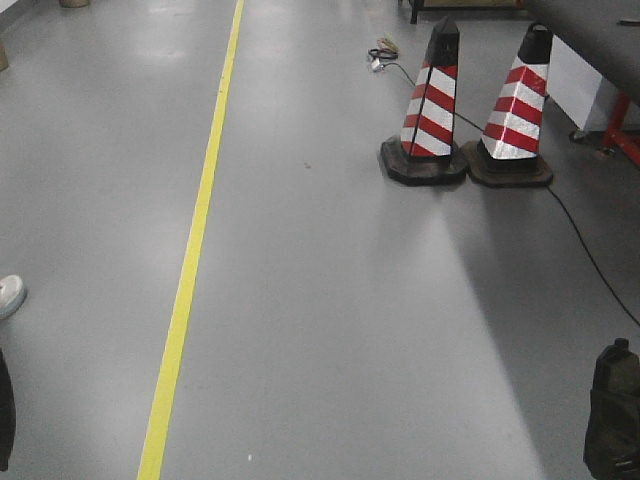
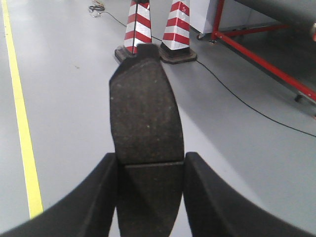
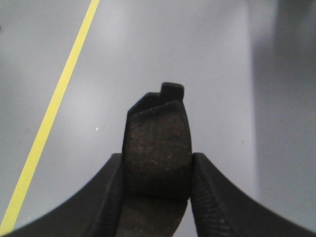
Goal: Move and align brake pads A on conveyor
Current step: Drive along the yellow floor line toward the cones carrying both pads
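My left gripper (image 2: 150,159) is shut on a brake pad (image 2: 145,106), a dark grey curved pad with a thin groove across it at the fingertips. The pad sticks out forward above the floor. My right gripper (image 3: 158,159) is shut on a second brake pad (image 3: 158,133), whose dark backing tab points away from me. Both pads hang over bare grey floor. A dark slab on a red frame, which looks like the conveyor (image 1: 590,35), shows at the upper right of the front view and as the conveyor (image 2: 281,10) in the left wrist view.
Two red-and-white striped cones (image 1: 432,100) (image 1: 518,100) stand ahead on the right, with a black cable (image 1: 590,255) trailing past them. A yellow floor line (image 1: 195,250) runs ahead on the left. A white shoe (image 1: 10,295) shows at the left edge.
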